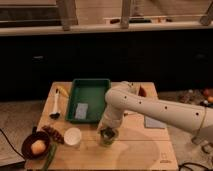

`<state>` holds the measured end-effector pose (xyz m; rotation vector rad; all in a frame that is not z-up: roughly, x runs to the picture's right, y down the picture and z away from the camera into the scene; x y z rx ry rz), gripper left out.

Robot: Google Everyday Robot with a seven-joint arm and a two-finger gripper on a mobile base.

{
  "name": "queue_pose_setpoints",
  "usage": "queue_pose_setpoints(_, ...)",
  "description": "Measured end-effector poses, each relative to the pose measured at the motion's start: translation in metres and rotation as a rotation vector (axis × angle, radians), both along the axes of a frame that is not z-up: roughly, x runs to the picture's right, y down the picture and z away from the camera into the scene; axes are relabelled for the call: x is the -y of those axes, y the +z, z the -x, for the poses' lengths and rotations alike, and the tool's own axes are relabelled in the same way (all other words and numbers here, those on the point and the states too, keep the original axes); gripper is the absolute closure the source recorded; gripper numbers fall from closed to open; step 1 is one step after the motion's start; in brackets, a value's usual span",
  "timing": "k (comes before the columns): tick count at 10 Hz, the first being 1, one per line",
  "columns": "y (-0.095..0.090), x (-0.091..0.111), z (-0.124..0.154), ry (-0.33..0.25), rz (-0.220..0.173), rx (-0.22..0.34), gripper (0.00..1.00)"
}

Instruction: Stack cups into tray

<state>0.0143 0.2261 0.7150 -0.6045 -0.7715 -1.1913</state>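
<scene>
The dark-green tray [98, 84] sits at the back middle of the wooden table, with a small grey piece [81, 110] lying inside it. The white cup [73, 136] stands upright in front of the tray's left corner. The greenish-grey cup [106, 137] stands to its right, near the table's front. My gripper [107, 131] reaches down from the white arm [150, 107] right over this cup, at its rim. The arm hides the tray's front right corner.
A dark brown bowl [27, 148] with an orange fruit [37, 147] sits at the front left, a green stalk [50, 156] beside it. A banana [62, 92] and a white-handled tool [55, 106] lie left of the tray. A flat grey pad [154, 123] lies on the right.
</scene>
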Motion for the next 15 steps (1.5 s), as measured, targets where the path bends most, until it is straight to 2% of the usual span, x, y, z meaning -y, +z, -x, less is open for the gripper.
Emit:
queue_pose_setpoints(2,0.0017,-0.0030,-0.0001,0.000,0.008,0.001,0.90)
queue_pose_setpoints(8,0.0020,-0.0055,0.0013,0.005,0.021,0.006,0.27)
queue_pose_setpoints(9,0.0016,-0.0061,0.0019,0.004,0.023,0.007,0.21)
queue_pose_setpoints(15,-0.0005,-0.0086,0.0049,-0.002,0.026,0.005,0.20)
